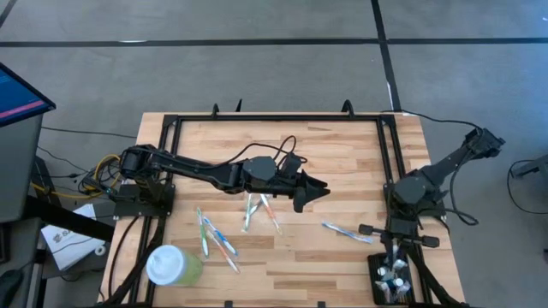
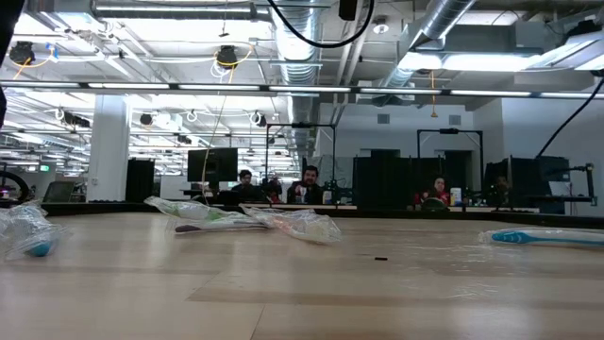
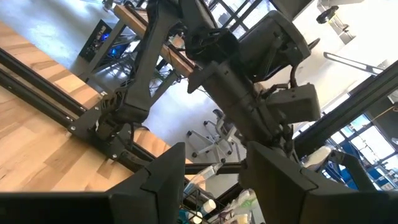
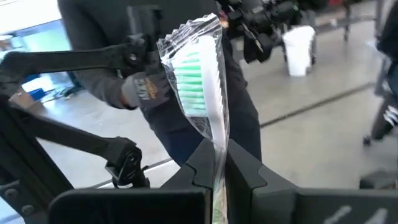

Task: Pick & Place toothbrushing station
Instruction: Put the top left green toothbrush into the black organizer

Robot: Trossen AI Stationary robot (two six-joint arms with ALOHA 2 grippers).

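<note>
The toothbrushing station (image 1: 383, 289), a small black holder with several wrapped toothbrushes standing in it, sits at the table's near right corner. My right gripper (image 1: 396, 257) hovers just on its far side, shut on a plastic-wrapped toothbrush with green bristles (image 4: 193, 74). My left gripper (image 1: 318, 190) stands open over the middle of the table with nothing between its fingers (image 3: 165, 183). The low view shows neither gripper. My right gripper (image 4: 219, 163) pinches the wrapped toothbrush by its handle (image 4: 217, 146), just below the head, between its two fingers. The brush lies along the fingers, and its bristled head sticks out past the fingertips. The gripper hides the rest of the handle.
More wrapped toothbrushes lie on the wood: a blue one (image 1: 342, 229) near the right arm's base, three (image 1: 257, 210) under the left arm, several (image 1: 216, 238) to the near left. A pale green cup with white lid (image 1: 171, 265) stands at the near left. A person (image 4: 186, 112) stands on the near side of the table.
</note>
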